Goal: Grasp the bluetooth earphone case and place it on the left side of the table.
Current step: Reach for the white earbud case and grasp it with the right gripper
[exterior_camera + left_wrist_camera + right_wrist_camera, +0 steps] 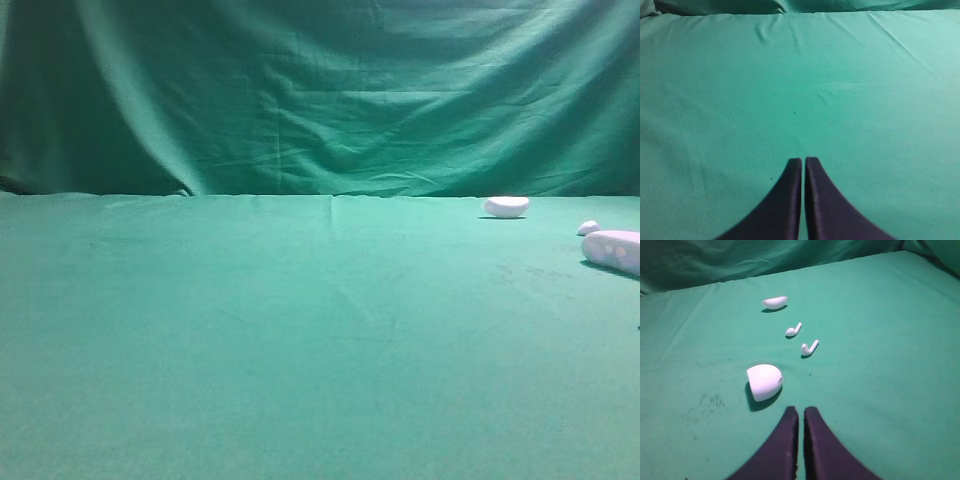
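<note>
- My left gripper hangs low over bare green cloth, its two dark fingers pressed together with only a hairline seam between them and nothing in their grasp.
- The table, a wide spread of smooth green cloth with faint creases, fills the exterior high view; its left and centre show cloth alone, with a darker draped curtain rising behind the far edge.
- A small white half-oval lump sits far back on the right part of the table, well apart from the other pieces.
- A tiny white pebble-like piece lies nearer the right border, just beside the case.
- The bluetooth earphone case rests flat on the cloth at the far right edge of the exterior high view, partly cut off by the frame, two round dimples showing on its face.
- From my right wrist camera, the case appears end-on as a rounded white block just ahead and left of my tips; two small white earbuds lie beyond it, though I may be misreading their shape at that range.
- My right gripper has its dark fingers drawn together, empty, near the case but not touching it.
</note>
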`<state>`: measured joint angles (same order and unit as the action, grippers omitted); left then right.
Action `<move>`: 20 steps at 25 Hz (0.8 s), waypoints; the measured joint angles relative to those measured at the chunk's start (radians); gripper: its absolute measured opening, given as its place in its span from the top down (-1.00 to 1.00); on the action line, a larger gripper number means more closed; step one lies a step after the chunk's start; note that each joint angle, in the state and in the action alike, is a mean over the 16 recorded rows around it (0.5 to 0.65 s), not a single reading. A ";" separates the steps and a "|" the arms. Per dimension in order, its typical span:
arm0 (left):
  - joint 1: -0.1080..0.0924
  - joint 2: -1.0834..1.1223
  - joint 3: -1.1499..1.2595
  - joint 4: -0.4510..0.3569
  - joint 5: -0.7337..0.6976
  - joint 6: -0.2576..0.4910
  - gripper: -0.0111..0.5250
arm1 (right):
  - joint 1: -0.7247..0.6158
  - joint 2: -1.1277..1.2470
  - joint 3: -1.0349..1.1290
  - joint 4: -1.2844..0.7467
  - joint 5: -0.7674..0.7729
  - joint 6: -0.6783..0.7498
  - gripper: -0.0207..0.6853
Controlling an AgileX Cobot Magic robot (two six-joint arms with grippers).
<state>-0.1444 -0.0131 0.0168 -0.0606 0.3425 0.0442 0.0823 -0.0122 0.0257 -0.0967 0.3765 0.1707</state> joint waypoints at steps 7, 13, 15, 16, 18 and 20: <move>0.000 0.000 0.000 0.000 0.000 0.000 0.96 | 0.000 0.000 0.000 0.000 0.000 0.000 0.94; 0.000 0.000 0.000 0.000 0.000 0.000 0.96 | 0.000 0.000 0.000 -0.008 -0.003 0.000 0.94; 0.000 0.000 0.000 0.000 0.000 0.000 0.96 | 0.000 0.000 0.001 -0.012 -0.015 0.000 0.94; 0.000 0.000 0.000 0.000 0.000 0.000 0.96 | 0.000 0.000 0.001 -0.014 -0.026 0.001 0.94; 0.000 0.000 0.000 0.000 0.000 0.000 0.96 | 0.000 0.000 0.001 -0.018 -0.060 0.004 0.94; 0.000 0.000 0.000 0.000 0.000 0.000 0.96 | 0.000 0.000 0.001 -0.022 -0.113 0.007 0.94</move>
<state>-0.1444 -0.0131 0.0168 -0.0606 0.3425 0.0442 0.0823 -0.0122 0.0271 -0.1190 0.2633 0.1782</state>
